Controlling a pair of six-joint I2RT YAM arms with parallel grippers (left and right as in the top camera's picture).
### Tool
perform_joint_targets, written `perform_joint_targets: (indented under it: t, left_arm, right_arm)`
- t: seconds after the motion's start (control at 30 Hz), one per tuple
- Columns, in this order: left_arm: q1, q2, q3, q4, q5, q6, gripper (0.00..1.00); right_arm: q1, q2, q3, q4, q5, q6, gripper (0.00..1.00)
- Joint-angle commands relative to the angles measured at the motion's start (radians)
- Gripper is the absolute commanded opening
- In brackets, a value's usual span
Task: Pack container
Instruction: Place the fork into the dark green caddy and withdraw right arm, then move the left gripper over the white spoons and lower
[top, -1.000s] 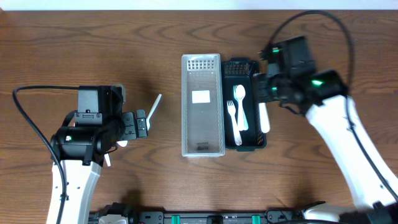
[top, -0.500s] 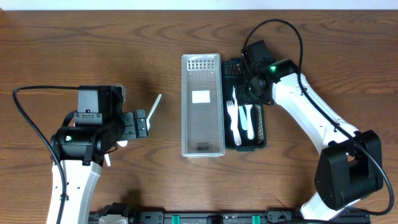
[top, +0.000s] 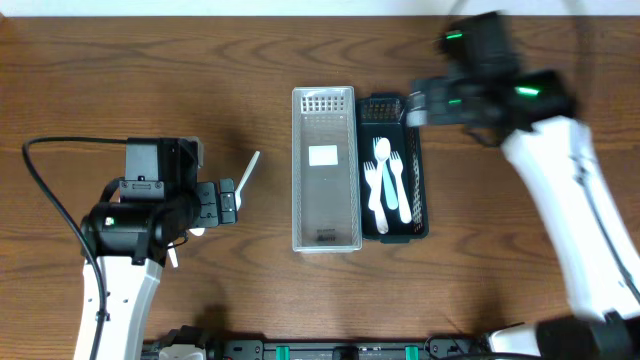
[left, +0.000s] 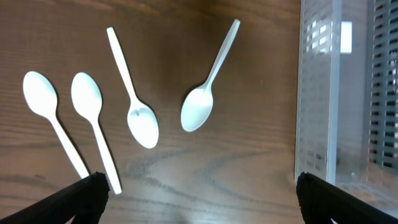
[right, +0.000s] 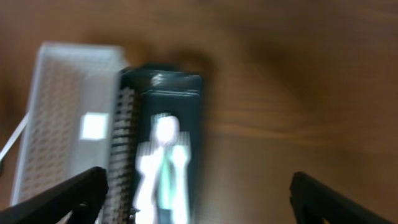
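Several white plastic spoons (left: 140, 99) lie on the wood table under my left gripper (left: 199, 199), which hangs open and empty above them. From overhead only one spoon (top: 248, 172) shows beside that left gripper (top: 232, 198); the arm hides the others. A clear white basket (top: 325, 170) stands mid-table with a dark basket (top: 415, 225) against its right side. White forks and a spoon (top: 385, 185) lie in the dark one. My right gripper (top: 418, 105) is open and empty above the dark basket's far right corner. The blurred right wrist view shows the dark basket (right: 186, 99) with cutlery (right: 161, 168).
The white basket's wall (left: 317, 93) rises at the right of the left wrist view, close to the nearest spoon. A black cable (top: 45, 190) loops left of the left arm. Bare wood lies to the right of the dark basket (right: 280, 112).
My right gripper has opened, leaving a white utensil in the dark basket, and has swung up and to the right away from it. The left arm has not moved.
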Motion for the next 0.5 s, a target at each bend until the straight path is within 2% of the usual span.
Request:
perform_joint_targets:
  t: [0.0, 0.1, 0.23, 0.47]
  left_arm:
    - [0.003, 0.043, 0.086, -0.029, -0.011, 0.037, 0.98]
    - [0.003, 0.120, 0.157, -0.064, -0.011, 0.085, 0.98]
    - [0.003, 0.245, 0.213, -0.060, -0.011, 0.145, 0.98]
    - [-0.021, 0.452, 0.216, 0.015, -0.011, 0.188, 0.98]
  right_arm:
    - [-0.135, -0.064, 0.010, -0.067, 0.069, -0.006, 0.99]
    - [-0.258, -0.071, 0.004, -0.151, 0.055, -0.002, 0.99]
    - [-0.367, -0.070, -0.075, -0.158, -0.002, 0.033, 0.99]
    - [-0.395, -0.070, -0.330, -0.049, -0.022, 0.059, 0.99]
